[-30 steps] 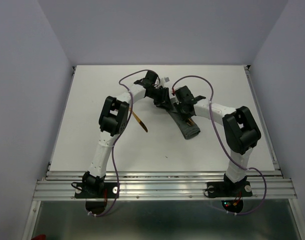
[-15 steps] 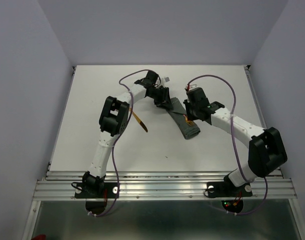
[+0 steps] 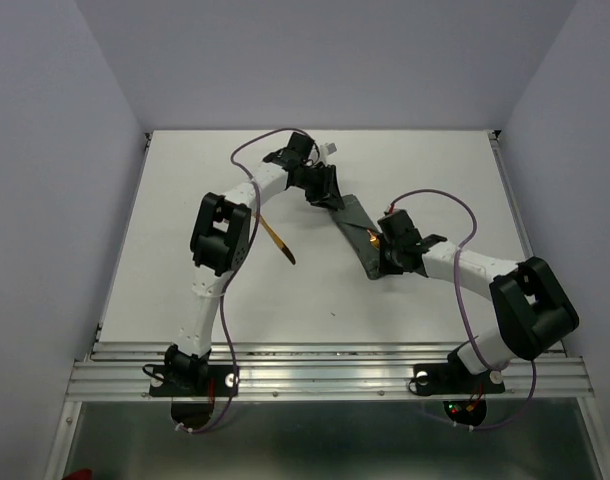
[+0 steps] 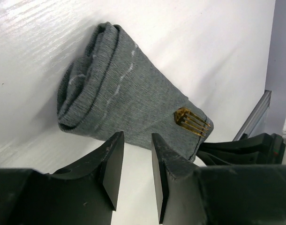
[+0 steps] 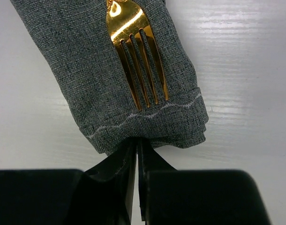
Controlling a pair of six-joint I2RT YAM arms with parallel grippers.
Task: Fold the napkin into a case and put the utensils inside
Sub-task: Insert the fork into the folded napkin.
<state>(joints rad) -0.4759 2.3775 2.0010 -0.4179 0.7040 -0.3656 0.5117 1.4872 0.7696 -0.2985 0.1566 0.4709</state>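
The dark grey case point(image 3: 357, 232) lies as a narrow strip slanting across the table's middle. A golden fork point(image 5: 136, 56) sits in it, with its tines lying over the stitched hem at the near end. The fork also shows in the left wrist view point(image 4: 192, 122). The second orange-brown utensil point(image 3: 279, 241) lies loose on the table to the left of the case. My left gripper point(image 3: 323, 192) is open and empty, just off the case's far end point(image 4: 119, 93). My right gripper point(image 5: 136, 143) is shut, its tips tucked against the case's near end.
The white table point(image 3: 185, 270) is bounded by grey walls at the left, back and right. A metal rail point(image 3: 325, 370) runs along the near edge. Purple cables loop over both arms.
My right gripper has swung from the far part of the case toward me, down to its near end. The left arm has shifted slightly; the loose utensil has not moved.
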